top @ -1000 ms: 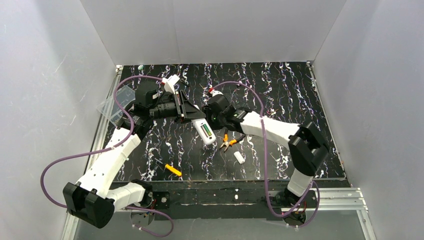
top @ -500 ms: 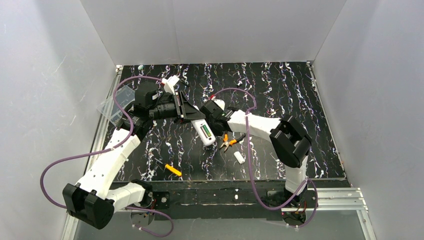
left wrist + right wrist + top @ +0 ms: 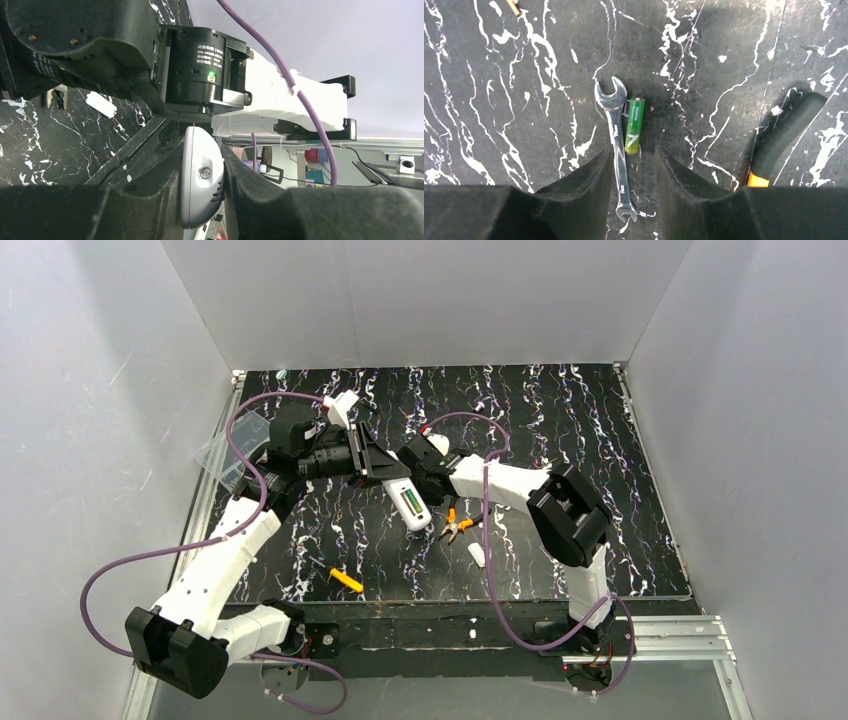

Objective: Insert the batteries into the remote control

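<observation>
Hovering open over a battery (image 3: 634, 125) just ahead of its tips, right claw (image 3: 633, 150) looked aligned for pickup; left claw (image 3: 200, 155) clamped the remote control (image 3: 201, 195) steady.

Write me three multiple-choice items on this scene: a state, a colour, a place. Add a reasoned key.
1. The left end effector is: A. open and empty; B. shut on the remote control; C. shut on a cup.
2. The battery is: A. red; B. green; C. blue.
3. The battery lies: A. alongside the wrench on the table; B. across the wrench; C. in a bowl.
Key: 1 B, its fingers press both sides of the remote control. 2 B, its wrap shows green. 3 A, they lie parallel, side by side.
</observation>
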Robot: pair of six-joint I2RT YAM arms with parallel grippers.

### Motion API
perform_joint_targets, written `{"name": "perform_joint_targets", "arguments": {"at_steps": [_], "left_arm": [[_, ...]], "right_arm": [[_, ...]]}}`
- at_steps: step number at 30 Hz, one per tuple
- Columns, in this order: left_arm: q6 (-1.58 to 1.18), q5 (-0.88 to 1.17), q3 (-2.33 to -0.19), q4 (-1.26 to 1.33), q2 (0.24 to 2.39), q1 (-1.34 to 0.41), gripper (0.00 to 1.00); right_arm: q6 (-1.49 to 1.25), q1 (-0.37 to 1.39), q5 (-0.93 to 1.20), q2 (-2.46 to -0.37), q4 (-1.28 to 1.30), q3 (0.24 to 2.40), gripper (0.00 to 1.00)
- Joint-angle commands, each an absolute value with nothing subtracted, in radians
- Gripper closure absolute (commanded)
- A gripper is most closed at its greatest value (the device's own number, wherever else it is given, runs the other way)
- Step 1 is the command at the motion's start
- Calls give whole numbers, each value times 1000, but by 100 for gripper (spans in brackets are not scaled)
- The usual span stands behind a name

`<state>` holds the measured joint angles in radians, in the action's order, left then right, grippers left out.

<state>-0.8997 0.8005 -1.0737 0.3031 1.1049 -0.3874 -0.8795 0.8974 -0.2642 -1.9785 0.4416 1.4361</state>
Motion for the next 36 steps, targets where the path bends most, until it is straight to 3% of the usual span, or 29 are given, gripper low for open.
{"name": "perform_joint_targets", "arguments": {"at_steps": [1, 21, 28, 36], "left_arm": [[-914, 850, -1065, 347, 1076, -382, 100], [-911, 850, -1071, 341, 1079, -382, 100], [-916, 848, -1068, 349, 1080, -380, 100], [-914, 848, -1063, 347, 1080, -379, 100]], "right_arm": [[-870, 887, -298, -2000, 438, 1486, 58], [-805, 887, -298, -2081, 491, 1533, 65], [-764, 886, -321, -2097, 548, 1547, 76], [-722, 873, -226, -1963, 425, 1402, 92]]}}
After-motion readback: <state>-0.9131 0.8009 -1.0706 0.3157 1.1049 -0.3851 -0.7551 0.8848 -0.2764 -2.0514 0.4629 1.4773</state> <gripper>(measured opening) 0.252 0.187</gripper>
